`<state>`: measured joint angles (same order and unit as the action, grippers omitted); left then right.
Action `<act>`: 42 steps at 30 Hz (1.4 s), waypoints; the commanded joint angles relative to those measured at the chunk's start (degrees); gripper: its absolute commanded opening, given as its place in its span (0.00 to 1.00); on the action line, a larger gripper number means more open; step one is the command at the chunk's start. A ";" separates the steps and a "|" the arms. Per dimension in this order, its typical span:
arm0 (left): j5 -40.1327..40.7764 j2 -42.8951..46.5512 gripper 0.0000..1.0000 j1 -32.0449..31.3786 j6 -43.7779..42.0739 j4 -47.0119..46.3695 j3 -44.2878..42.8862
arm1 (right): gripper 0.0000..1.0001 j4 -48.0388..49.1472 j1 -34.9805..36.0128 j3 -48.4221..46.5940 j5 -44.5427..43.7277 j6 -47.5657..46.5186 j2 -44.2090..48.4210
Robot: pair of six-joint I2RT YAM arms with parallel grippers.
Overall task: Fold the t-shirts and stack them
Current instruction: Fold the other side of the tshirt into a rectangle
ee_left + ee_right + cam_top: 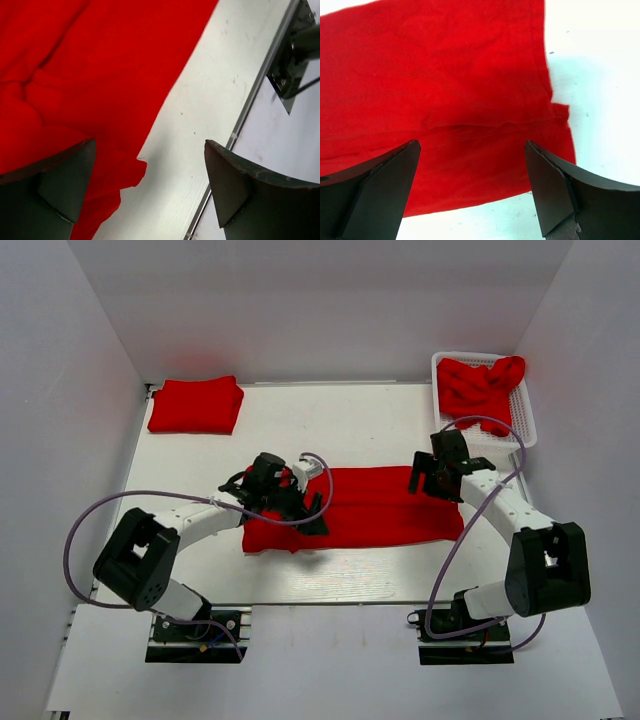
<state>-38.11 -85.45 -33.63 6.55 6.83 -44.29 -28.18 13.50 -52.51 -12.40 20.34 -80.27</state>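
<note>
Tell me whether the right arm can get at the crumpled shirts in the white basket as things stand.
Probably yes. The right arm, jaws open and empty, hovers over the flat shirt; the basket sits just beyond, open-topped, with nothing standing between the arm and the crumpled shirts.

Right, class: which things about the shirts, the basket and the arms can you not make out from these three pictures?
Top view: the left end effector covers the left end of the spread shirt.
Top view: the crumpled shirts in the basket cannot be counted.
Top view: the folded pile is too small to count layers.
Wrist views: frame edges cut the spread shirt off.
</note>
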 commanded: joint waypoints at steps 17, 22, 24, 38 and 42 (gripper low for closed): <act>47.17 16.45 1.00 4.62 29.30 21.75 -0.37 | 0.90 14.38 20.51 -6.11 34.90 -2.33 -5.41; 42.77 17.77 1.00 8.40 30.19 19.45 1.66 | 0.90 17.72 28.67 -11.64 36.22 -0.04 -14.19; 42.24 18.82 1.00 9.01 30.19 19.45 2.19 | 0.89 18.08 30.09 -13.22 34.73 1.80 -15.79; 38.72 21.99 0.88 10.16 28.35 16.90 9.48 | 0.74 17.98 33.26 -17.27 27.52 7.26 -25.90; 38.11 21.99 0.76 10.16 28.35 15.59 11.94 | 0.66 18.78 33.00 -17.54 28.57 8.14 -27.66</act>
<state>1.06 -65.28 -23.73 35.14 24.12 -33.93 -11.38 46.41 -67.83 16.40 27.07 -106.91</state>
